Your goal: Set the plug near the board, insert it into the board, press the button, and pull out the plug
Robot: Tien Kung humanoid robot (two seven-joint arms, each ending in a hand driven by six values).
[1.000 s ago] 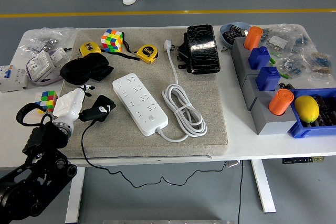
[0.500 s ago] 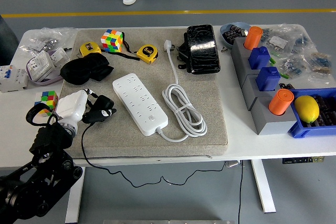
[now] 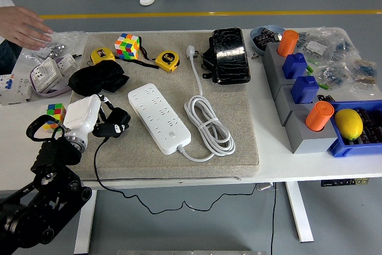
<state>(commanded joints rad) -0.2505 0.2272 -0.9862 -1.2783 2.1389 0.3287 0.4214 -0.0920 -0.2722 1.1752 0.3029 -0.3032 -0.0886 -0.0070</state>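
While the robot's left hand (image 3: 89, 120) curls its black fingers around the black plug (image 3: 113, 122), the task has barely begun: the plug sits just to the hand's right, apart from the white power strip (image 3: 159, 117) farther right. Insertion, button press and pull-out remain. The strip is smooth, hard plastic; the mat (image 3: 233, 120) beneath looks coarse and felt-like.

A smooth white plastic power strip (image 3: 159, 117) lies on a rough, matt grey felt-like mat (image 3: 239, 125). Behind it sits a glossy black case (image 3: 228, 55). Crinkled clear plastic bags (image 3: 57, 45) shine at the far left of the smooth white table (image 3: 18, 141)
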